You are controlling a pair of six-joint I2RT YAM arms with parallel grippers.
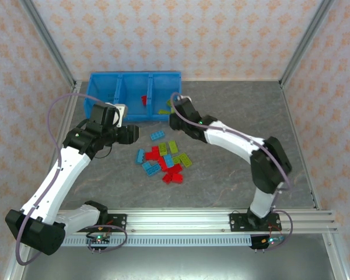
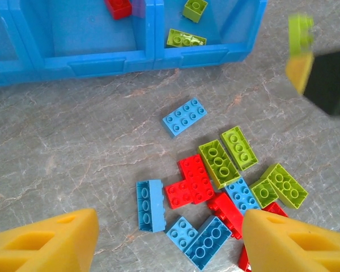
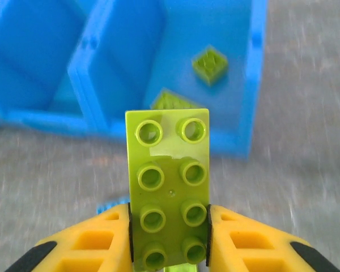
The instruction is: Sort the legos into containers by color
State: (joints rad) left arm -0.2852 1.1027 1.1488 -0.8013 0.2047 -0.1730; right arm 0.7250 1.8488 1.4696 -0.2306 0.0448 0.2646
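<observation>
My right gripper (image 3: 168,229) is shut on a lime green lego (image 3: 167,170), held studs-up in front of the blue tray of containers (image 3: 255,85). From above, that gripper (image 1: 175,114) hovers at the tray's right compartment, where two green legos (image 3: 209,63) lie. A red lego (image 1: 143,99) sits in the middle compartment. My left gripper (image 2: 170,243) is open above the mixed pile of red, blue and green legos (image 2: 215,181) on the table. It sits left of the pile (image 1: 165,160) in the top view, with nothing between its fingers (image 2: 51,243).
One light blue lego (image 2: 184,117) lies apart between the pile and the tray (image 2: 102,59). Metal frame posts and patterned walls ring the grey table (image 1: 233,111). An aluminium rail (image 1: 221,219) carrying both arm bases runs along the near edge.
</observation>
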